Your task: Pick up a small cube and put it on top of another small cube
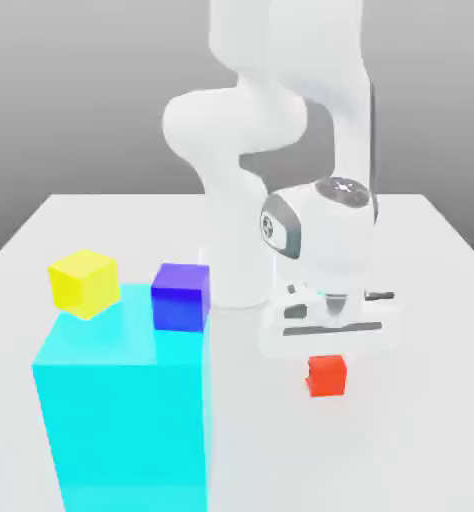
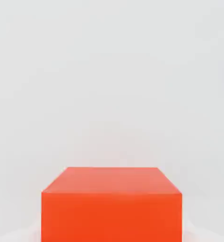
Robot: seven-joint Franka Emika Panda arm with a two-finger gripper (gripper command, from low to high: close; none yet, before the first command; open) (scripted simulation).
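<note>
the gripper (image 1: pixel 330 352) hangs low over the white table (image 1: pixel 421 420), i'd guess so its fingers can drop around the red-orange cube (image 1: pixel 328 376) for a lift onto the blue cube (image 1: pixel 179 296) or yellow cube (image 1: pixel 83 283), both up on the big cyan block (image 1: pixel 126 420). whether those fingers are spread or closed i cannot tell. the red-orange cube (image 2: pixel 112 204) rests on the table just beneath them, with nothing visibly gripping it.

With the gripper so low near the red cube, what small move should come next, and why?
Probably close the gripper on the red cube. In the exterior view the hand sits directly over the cube on the table, and the hand view shows the cube centred and close. The finger state is unclear, so check first.
</note>
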